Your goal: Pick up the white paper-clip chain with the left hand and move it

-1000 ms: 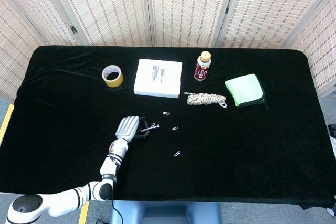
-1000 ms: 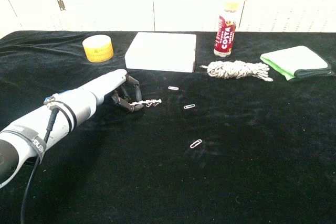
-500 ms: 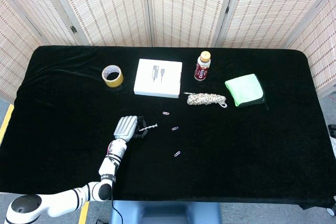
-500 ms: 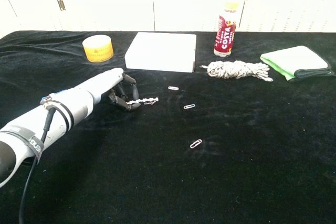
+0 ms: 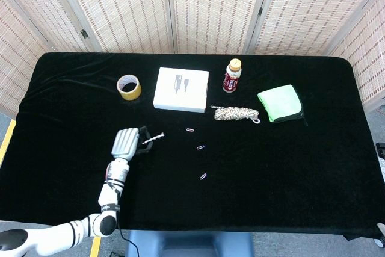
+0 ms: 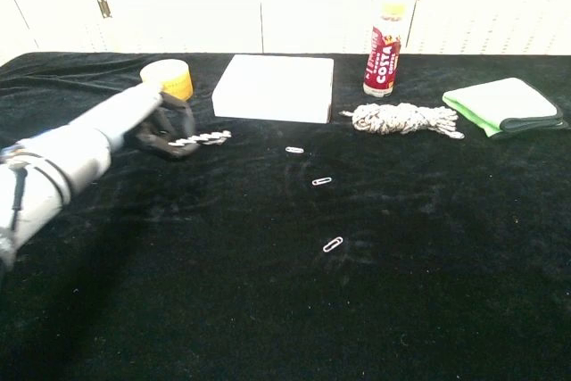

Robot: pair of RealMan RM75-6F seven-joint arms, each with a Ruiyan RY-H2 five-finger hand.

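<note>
My left hand (image 5: pixel 126 143) (image 6: pixel 153 124) is over the left half of the black table, palm down, and pinches one end of the white paper-clip chain (image 5: pixel 154 139) (image 6: pixel 202 138). The chain sticks out to the right of the fingers, held off the cloth. It hangs just in front of the white box (image 5: pixel 181 88) (image 6: pixel 274 86) and near the yellow tape roll (image 5: pixel 129 86) (image 6: pixel 169 78). The right hand does not show in either view.
Three loose paper clips (image 5: pixel 203 176) (image 6: pixel 332 244) lie on the cloth right of the hand. Behind them are a coiled rope (image 5: pixel 236 114) (image 6: pixel 400 119), a brown drink bottle (image 5: pixel 232 76) (image 6: pixel 384 49) and a folded green cloth (image 5: pixel 281 103) (image 6: pixel 505 105).
The left hand has carried the chain leftward and a little away from me, lifting it off the cloth, away from the loose clips toward the tape roll.
</note>
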